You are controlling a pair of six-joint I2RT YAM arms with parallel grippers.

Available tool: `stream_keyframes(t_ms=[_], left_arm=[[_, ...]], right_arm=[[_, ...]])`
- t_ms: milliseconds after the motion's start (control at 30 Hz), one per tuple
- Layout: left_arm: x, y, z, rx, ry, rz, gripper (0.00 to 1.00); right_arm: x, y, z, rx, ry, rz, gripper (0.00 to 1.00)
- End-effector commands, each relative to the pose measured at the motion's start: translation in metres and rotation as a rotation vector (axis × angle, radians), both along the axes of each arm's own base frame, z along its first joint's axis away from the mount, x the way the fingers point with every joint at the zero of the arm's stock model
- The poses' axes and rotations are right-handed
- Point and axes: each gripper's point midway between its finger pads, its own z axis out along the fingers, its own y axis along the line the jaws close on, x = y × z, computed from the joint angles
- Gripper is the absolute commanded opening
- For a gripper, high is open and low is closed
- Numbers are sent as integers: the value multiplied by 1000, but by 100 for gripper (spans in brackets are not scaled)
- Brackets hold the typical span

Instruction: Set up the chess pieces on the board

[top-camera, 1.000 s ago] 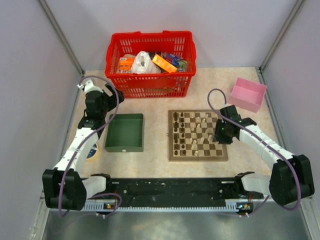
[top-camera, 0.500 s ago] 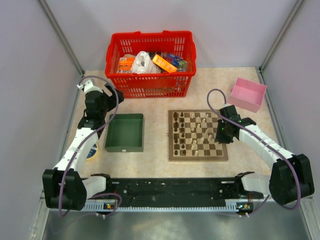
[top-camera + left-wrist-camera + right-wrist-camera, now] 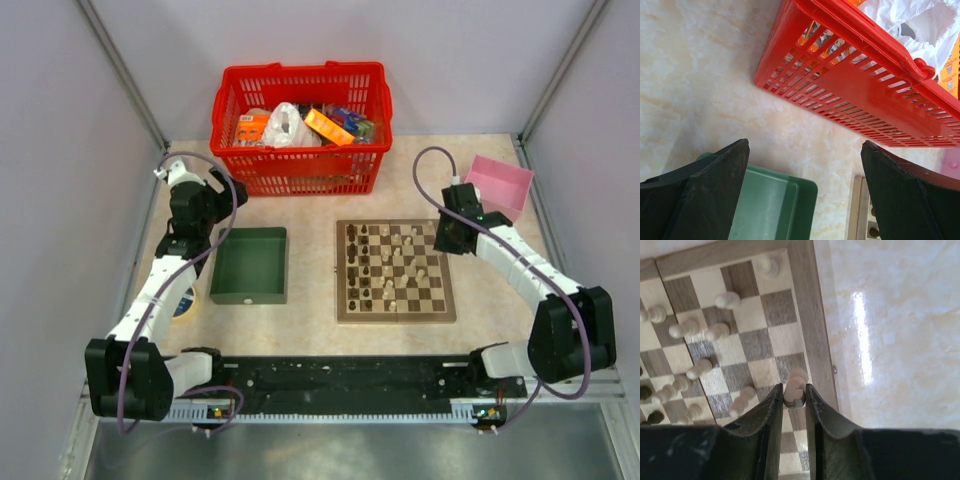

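Note:
The board [image 3: 396, 316] lies at centre right, with dark and pale chess pieces [image 3: 385, 262] scattered over its squares. My right gripper [image 3: 447, 238] hovers over the board's far right edge. In the right wrist view it [image 3: 794, 396] is shut on a pale chess piece [image 3: 796, 385], held above the squares next to the board's rim [image 3: 807, 315]. Other pale pieces [image 3: 700, 367] stand to the left of it. My left gripper [image 3: 205, 205] hangs open and holds nothing; in its wrist view it [image 3: 805, 145] is above the table between the green tray and the basket.
A red basket [image 3: 300, 125] full of packets stands at the back. A green tray [image 3: 248, 265] sits left of the board, a pink box [image 3: 497, 187] at the far right. A tape roll [image 3: 184, 303] lies by the left arm.
My right gripper has closed on the pale piece and moved from the board's right middle toward its far right corner. The left arm has not moved.

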Motion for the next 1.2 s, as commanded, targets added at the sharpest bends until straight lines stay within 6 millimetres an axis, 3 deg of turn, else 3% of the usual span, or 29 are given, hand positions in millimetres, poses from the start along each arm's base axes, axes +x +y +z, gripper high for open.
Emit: stream_keyframes(t_ms=[0,300,633,1000,1167], left_arm=[[2,5,22,6,-74,10,99],[4,6,25,3,-77,9,99],[6,4,24,-10,-78,8,99],[8,4,22,-12,-74,7,99],[9,4,21,-11,-72,5,99]], right_arm=[[41,-8,12,8,-82,-10,21],[70,1,-3,75,-83,1,21],[85,4,-12,84,-80,4,21],[86,5,-19,91,-61,14,25],[87,8,-18,95,-62,28,32]])
